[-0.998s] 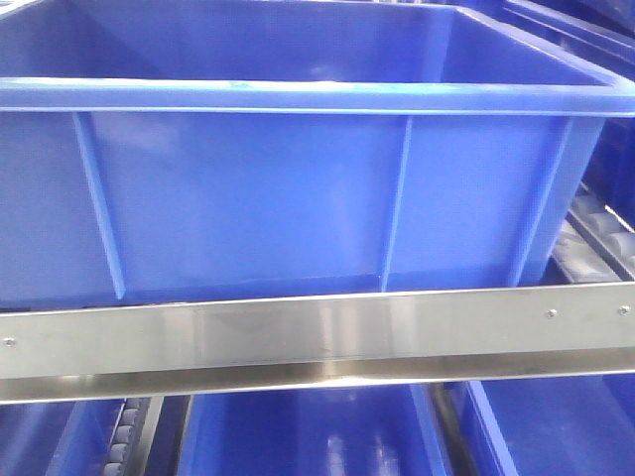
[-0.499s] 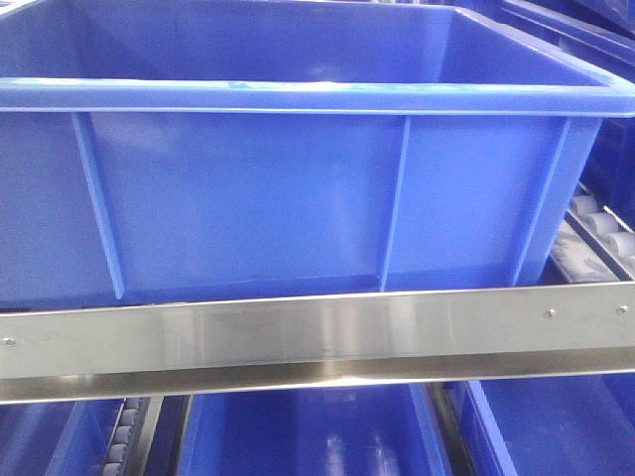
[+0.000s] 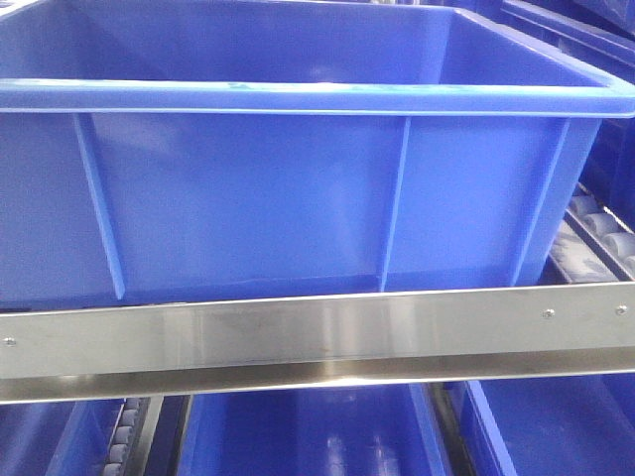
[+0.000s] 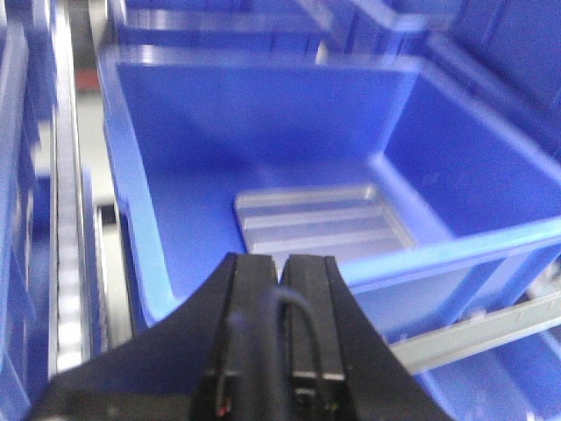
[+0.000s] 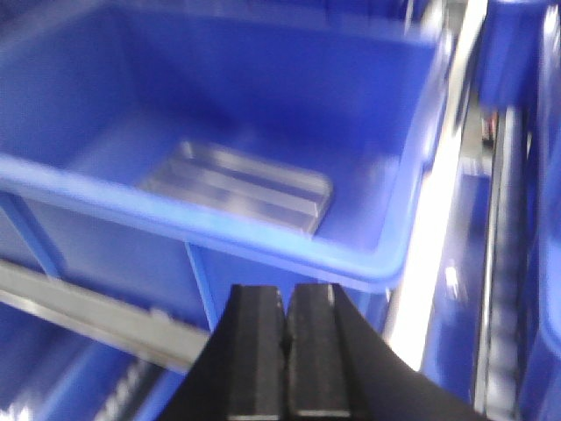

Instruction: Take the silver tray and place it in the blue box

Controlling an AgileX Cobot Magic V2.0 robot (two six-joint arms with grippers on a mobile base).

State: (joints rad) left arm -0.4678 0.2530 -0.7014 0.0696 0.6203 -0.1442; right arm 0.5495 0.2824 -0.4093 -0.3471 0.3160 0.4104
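The silver tray (image 4: 324, 224) lies flat on the floor of the blue box (image 4: 131, 210), its two lengthwise ridges showing. In the right wrist view the silver tray (image 5: 241, 186) rests inside the blue box (image 5: 263, 241) too. The front view shows only the blue box (image 3: 298, 188) from its ribbed side; the tray is hidden there. My left gripper (image 4: 285, 267) is shut and empty, held outside the box's near rim. My right gripper (image 5: 285, 303) is likewise shut on nothing, below and in front of the box's near rim.
A steel rack rail (image 3: 317, 337) runs under the box. More blue crates (image 3: 308, 436) sit on the shelf below and beside. Roller tracks (image 4: 66, 263) flank the box, and another roller track (image 5: 500, 263) runs at the right.
The front view shifts very slightly; the blue box and rail stay where they were.
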